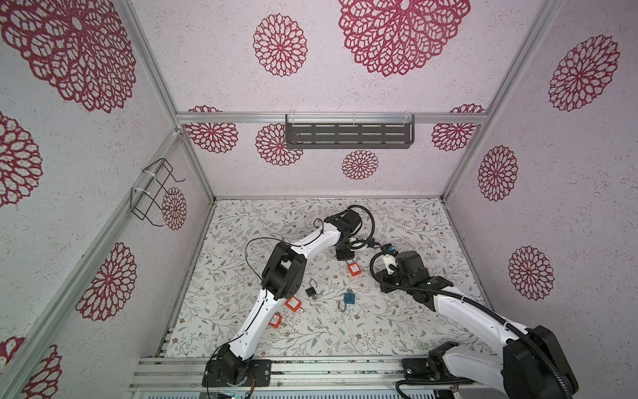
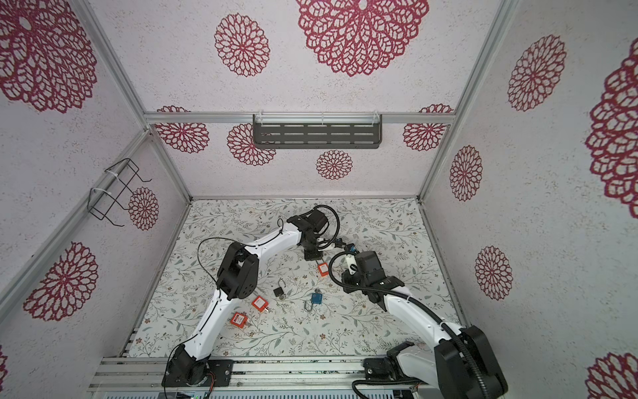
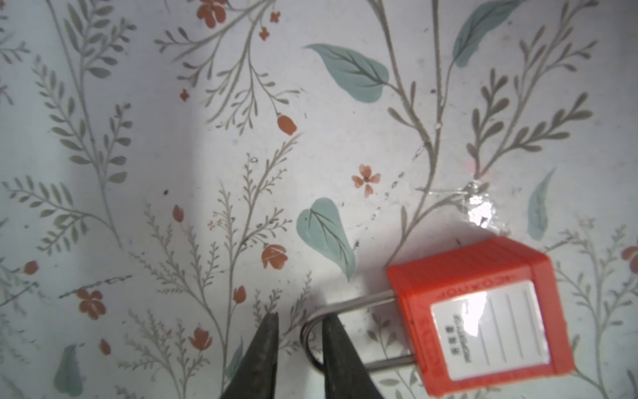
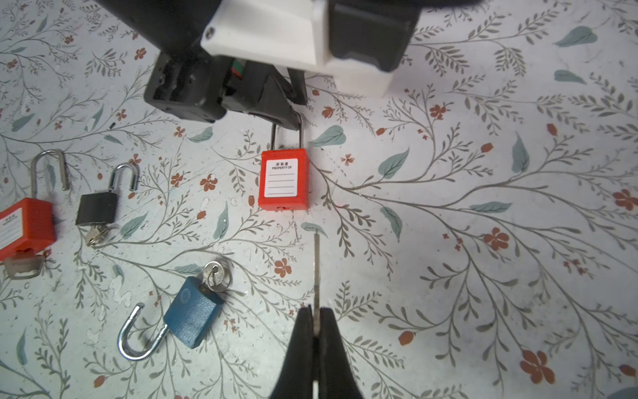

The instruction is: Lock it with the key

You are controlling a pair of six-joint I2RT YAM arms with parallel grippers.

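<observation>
Both top views: the red padlock (image 1: 354,268) lies flat on the flower-printed table (image 1: 397,328), toward the far middle, between the ends of my left arm (image 1: 310,241) and right arm (image 1: 459,304). A black padlock (image 1: 311,288) and a blue padlock (image 1: 348,300) lie nearer the front, well apart from it. Left wrist view: my left gripper (image 3: 300,316) stands parted astride the bend of the steel shackle (image 3: 359,300). One finger (image 3: 340,359) is inside the loop, the other stands clear outside, and nothing is pinched. Both shackle legs enter the orange body. Right wrist view: my right gripper (image 4: 316,321) is clenched on the key (image 4: 316,269), seen edge-on. Its blade points at the small keyway (image 4: 283,208) in the padlock's end face, near it but apart and a little off its line. Handling, as I judge it: the ribbed plastic body is rigid and fairly light, so on this smooth cover it would slide away from a pushing key unless braced. The round, polished shackle offers a slippery hold that lets the body swing. The ribbed flanks, or the shackle legs close to the body, give the surer purchase. The key is thin and stiff and could twist in my pinch if the turn is forced.
</observation>
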